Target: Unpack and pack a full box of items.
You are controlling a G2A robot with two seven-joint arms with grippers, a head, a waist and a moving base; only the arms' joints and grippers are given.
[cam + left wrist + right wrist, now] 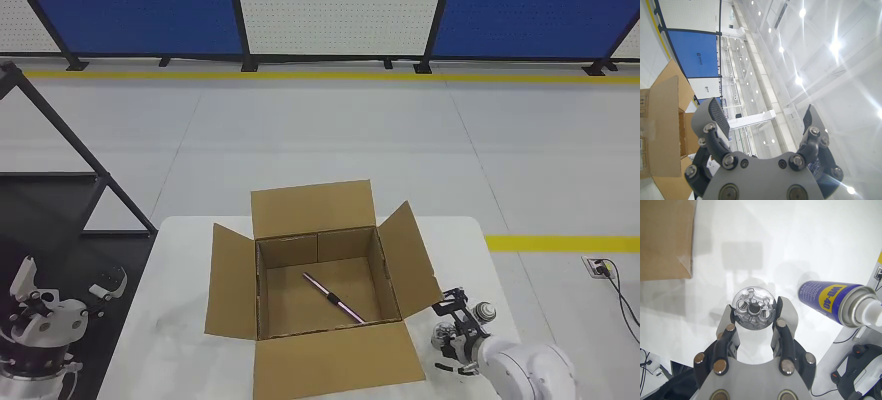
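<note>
Right of the open cardboard box (pixel 318 290), beside a spray can (pixel 831 302), the right gripper (pixel 755 310) clasps a cast metal hub (pixel 753 315) across its rim, judged heavy, rigid and slick; the left gripper (pixel 762 113) stands spread wide.

Spray can (pixel 829 302) nozzle cut off at the edge, box (pixel 312 210) near flap cropped

Open cardboard box (pixel 312 210) — slim rod (pixel 334 298) inside, metal disc (pixel 754 308) near it.
</note>
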